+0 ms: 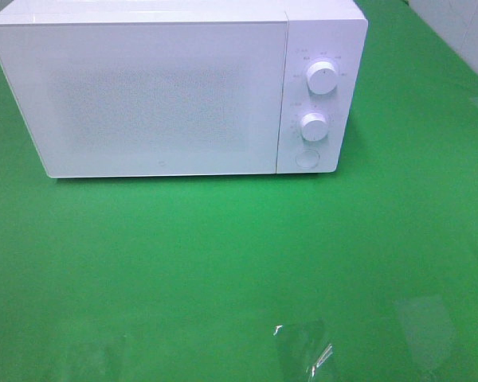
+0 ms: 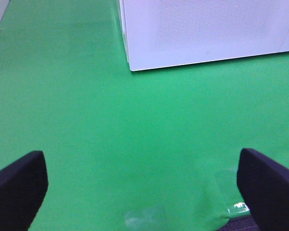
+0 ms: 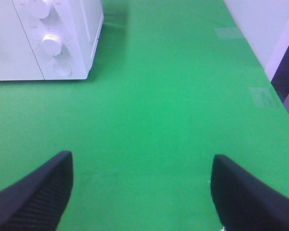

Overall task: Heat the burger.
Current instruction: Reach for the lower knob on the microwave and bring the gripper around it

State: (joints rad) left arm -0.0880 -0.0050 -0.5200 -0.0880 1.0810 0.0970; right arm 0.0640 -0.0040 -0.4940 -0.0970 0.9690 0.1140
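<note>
**Two grippers spread wide and empty, microwave closed, burger out of sight**

Two dark fingers [image 2: 18, 190] frame the left wrist view. The left gripper [image 2: 143, 187] hangs above the green table cover [image 1: 223, 263] with its jaws wide apart and only bare cloth between them. Ahead of it stands the lower corner of the white microwave [image 1: 159, 95].

From the high camera, the microwave sits at the back of the table, filling the left and middle of the view. Its door [image 1: 143, 99] takes up most of the front and lies closed, flush with the case. On the panel to the right of the door, an upper dial [image 1: 323, 78] sits above a lower dial [image 1: 312, 125], and a round button [image 1: 307, 157] sits below both. Near the front edge, right of the middle, a patch of clear tape [image 1: 303, 354] glints on the cloth.

Further right, the right gripper [image 3: 142, 192] also hovers over bare green cloth. Its jaws stand far apart, though a little less wide than the left pair, and grip nothing. The microwave's dials lie well ahead of it, off to one side.

No view shows the burger, so where it lies cannot be told.
</note>
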